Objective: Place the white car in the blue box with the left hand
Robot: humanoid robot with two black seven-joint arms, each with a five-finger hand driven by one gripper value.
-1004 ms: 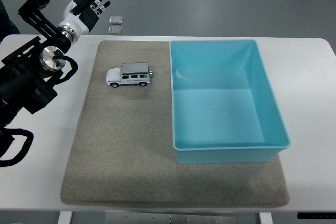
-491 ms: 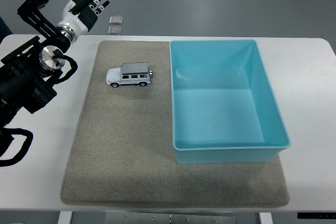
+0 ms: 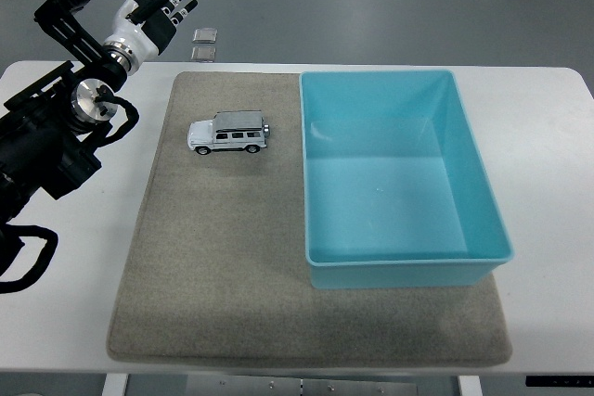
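Note:
A small white toy car (image 3: 228,133) stands on its wheels on the grey mat (image 3: 223,257), at the mat's far left part, nose pointing left. The blue box (image 3: 399,183) sits on the right side of the mat, open and empty, its left wall a short gap right of the car. My left hand (image 3: 158,5) is raised past the table's far left corner, fingers spread and holding nothing, well up and left of the car. The right arm is out of view.
The white table (image 3: 548,183) carries the mat and box. Two small square plates (image 3: 205,44) lie on the floor beyond the table's far edge. My left arm's black forearm (image 3: 46,146) covers the table's left side.
My left hand has stayed almost still. The car and box have not moved.

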